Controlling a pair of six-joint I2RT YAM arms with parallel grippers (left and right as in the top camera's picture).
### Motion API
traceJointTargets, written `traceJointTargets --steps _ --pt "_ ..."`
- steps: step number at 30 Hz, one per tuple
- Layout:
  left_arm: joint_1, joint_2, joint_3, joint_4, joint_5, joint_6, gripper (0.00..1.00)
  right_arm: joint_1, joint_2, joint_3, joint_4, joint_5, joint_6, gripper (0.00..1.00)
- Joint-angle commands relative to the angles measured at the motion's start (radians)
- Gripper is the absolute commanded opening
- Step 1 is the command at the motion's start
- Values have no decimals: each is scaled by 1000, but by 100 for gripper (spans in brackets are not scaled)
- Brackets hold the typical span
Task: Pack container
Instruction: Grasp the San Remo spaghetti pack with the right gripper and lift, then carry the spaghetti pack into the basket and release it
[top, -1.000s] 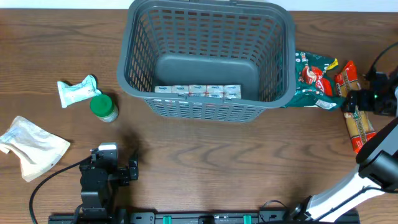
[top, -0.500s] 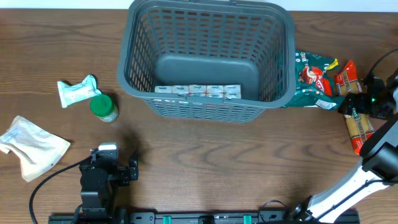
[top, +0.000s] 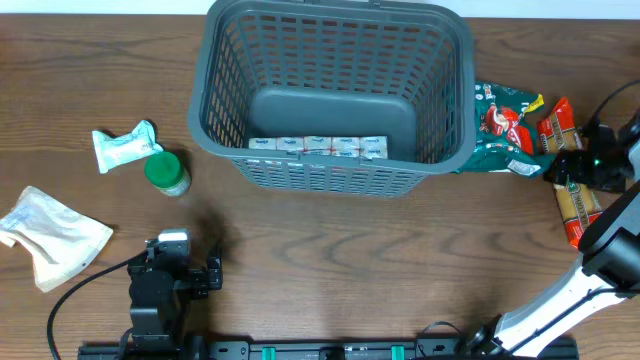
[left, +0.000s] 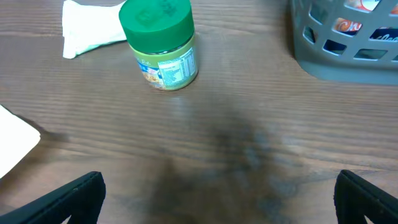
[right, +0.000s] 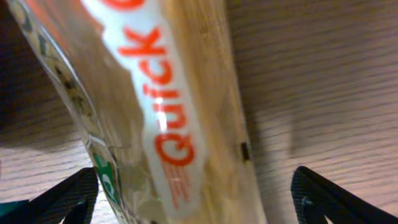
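Right fingers (right: 329, 196): held spread astride the pasta packet (right: 180, 112), nothing pinched yet, lined up for a crosswise grip | left fingers (left: 68, 199): held spread, parked low over the desk (top: 330, 260) | container (top: 330, 178): stood mid-desk toward the far edge, cartons (top: 318, 147) lined along its near wall

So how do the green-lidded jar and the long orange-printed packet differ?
The small green-lidded jar stands upright; the long clear orange-printed packet lies flat. The open right tool straddles the packet; no tool is at the jar. Both rest outside the dark-grey slotted plastic basket.
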Motion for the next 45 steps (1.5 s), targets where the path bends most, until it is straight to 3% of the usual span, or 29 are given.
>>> traceJointTargets --steps 1,4,6,7,8,10,17,27,36,45 --pt "6 -6 -8 0 -23 6 99 0 23 -9 5 -29 32 82" --pt "6 -6 -8 0 -23 6 99 0 27 -9 3 -29 40 76" --pt "6 -6 -8 0 -23 6 99 0 27 -9 0 -30 40 65" --pt "6 -6 -8 0 -23 6 99 0 27 -9 -3 -29 39 48" --pt "6 -6 -8 0 -23 6 98 0 27 -9 -5 -29 39 20" --pt "6 -6 -8 0 -23 6 98 0 27 -9 -6 -30 42 1" --pt "6 -6 -8 0 -23 6 99 1 26 -8 -13 -21 181 1" --pt "6 -6 -8 0 -23 6 99 1 -79 21 -44 -22 225 1" --pt "6 -6 -8 0 -23 6 99 2 -414 35 -60 -43 262 1" --pt "6 -6 -8 0 -23 6 99 5 -768 87 -89 -279 278 1"
